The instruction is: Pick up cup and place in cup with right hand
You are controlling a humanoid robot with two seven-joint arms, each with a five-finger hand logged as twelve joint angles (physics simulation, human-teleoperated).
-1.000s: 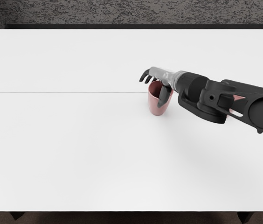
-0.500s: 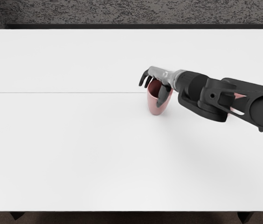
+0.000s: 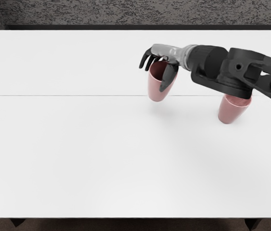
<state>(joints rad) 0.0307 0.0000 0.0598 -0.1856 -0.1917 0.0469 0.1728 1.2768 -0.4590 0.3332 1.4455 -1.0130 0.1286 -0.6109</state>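
Note:
My right hand (image 3: 155,70) is shut on a pink cup (image 3: 157,90), its thumb across the near right side of the rim and its fingers at the far left side. The held cup is roughly upright with its mouth up, raised off the table, and a faint shadow lies below it. A second pink cup (image 3: 230,112) stands to the right, under the right forearm, which hides part of its rim. The left arm is out of view.
The white table (image 3: 78,154) spans the picture, with a thin seam line across it. Its far edge borders a dark grey textured surface (image 3: 135,12).
My right hand has closed on the cup and moved toward the table's far side, lifting it. The second cup, mostly hidden behind the arm before, now shows.

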